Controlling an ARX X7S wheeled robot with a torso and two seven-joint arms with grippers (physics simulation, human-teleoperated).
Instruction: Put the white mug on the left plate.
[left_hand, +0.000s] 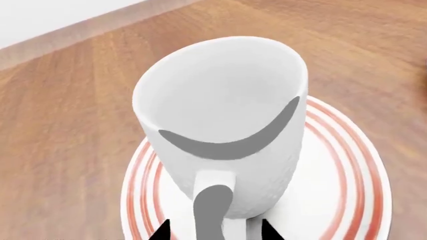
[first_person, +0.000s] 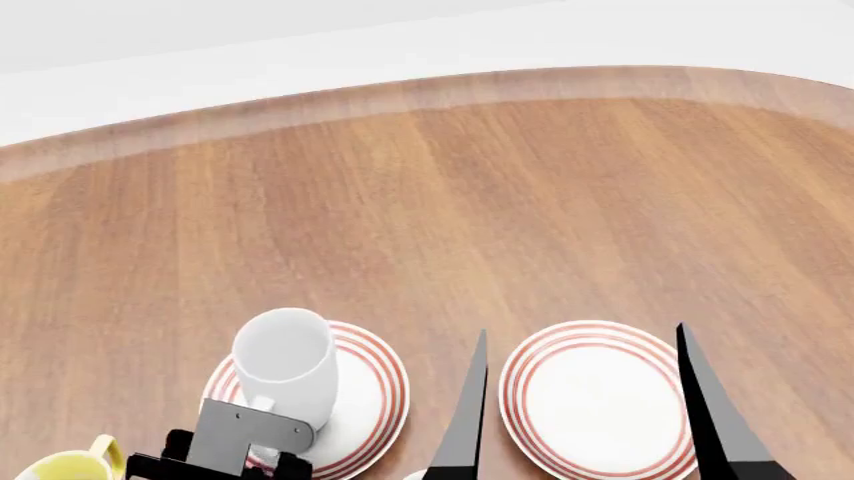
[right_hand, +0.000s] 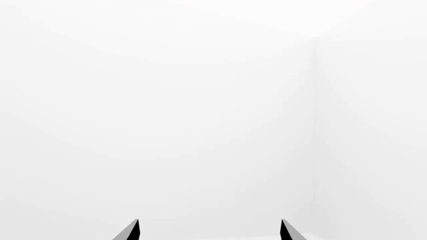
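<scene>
The white mug (first_person: 284, 362) stands upright on the left plate (first_person: 376, 390), a white plate with red rings. In the left wrist view the mug (left_hand: 220, 120) fills the middle, with the plate (left_hand: 340, 190) under it. My left gripper (left_hand: 217, 231) is open; its two black fingertips stand on either side of the mug's handle (left_hand: 213, 210) with gaps showing. In the head view the left gripper (first_person: 260, 450) sits just in front of the mug. My right gripper (first_person: 582, 335) is open and empty, held above the right plate (first_person: 594, 400).
A white mug with a yellow inside (first_person: 67, 466) stands at the near left edge of the wooden table (first_person: 441, 200). The right wrist view shows only a white wall beyond the right gripper (right_hand: 208, 230).
</scene>
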